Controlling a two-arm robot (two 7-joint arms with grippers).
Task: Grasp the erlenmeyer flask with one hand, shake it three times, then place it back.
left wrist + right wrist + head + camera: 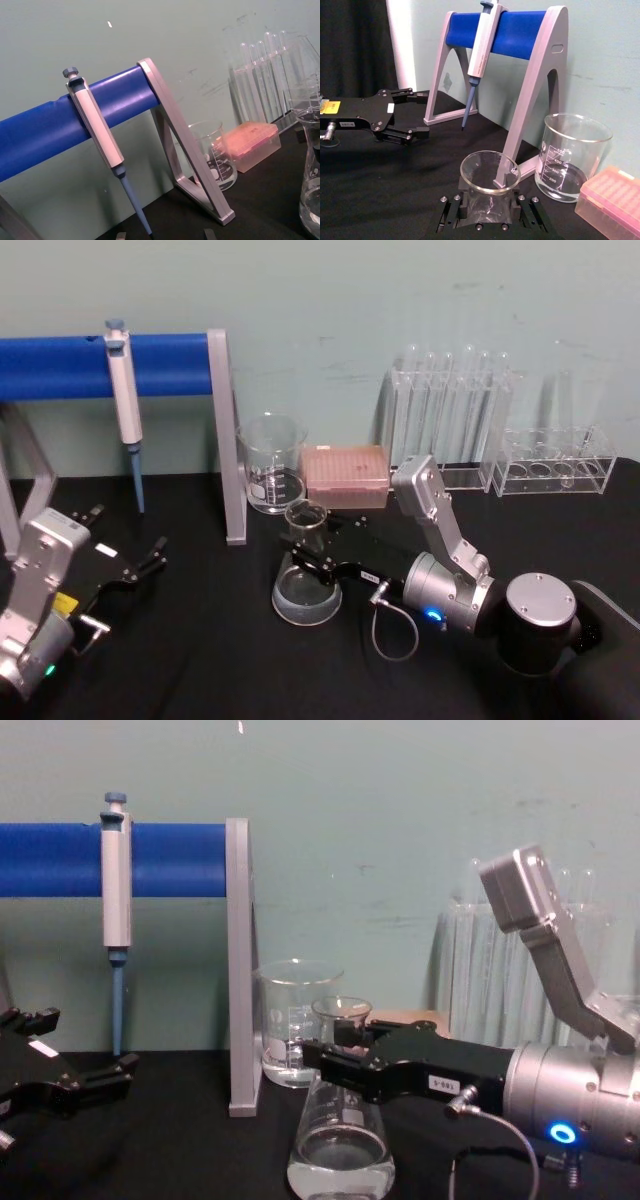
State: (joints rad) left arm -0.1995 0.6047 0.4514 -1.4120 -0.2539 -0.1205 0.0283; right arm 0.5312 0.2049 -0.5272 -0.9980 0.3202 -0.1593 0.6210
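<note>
The erlenmeyer flask (306,598) (340,1158) stands upright near the middle of the tabletop (200,660), its wide base on the black surface and some clear liquid in the bottom; the right end effector (306,552) (336,1070) reaches in from the right edge, its black fingers (458,206) clamped on either side of the flask's narrow neck, just under the flared rim. Behind the flask, toward the back edge, sits a glass beaker (271,462), with a pink tip box (345,474) just beside it; a pipette (124,400) hangs on the blue stand (60,365) at the back left. The left end effector (422,114) rests low near the left edge, fingers apart, gripping nothing, well apart from the flask.
</note>
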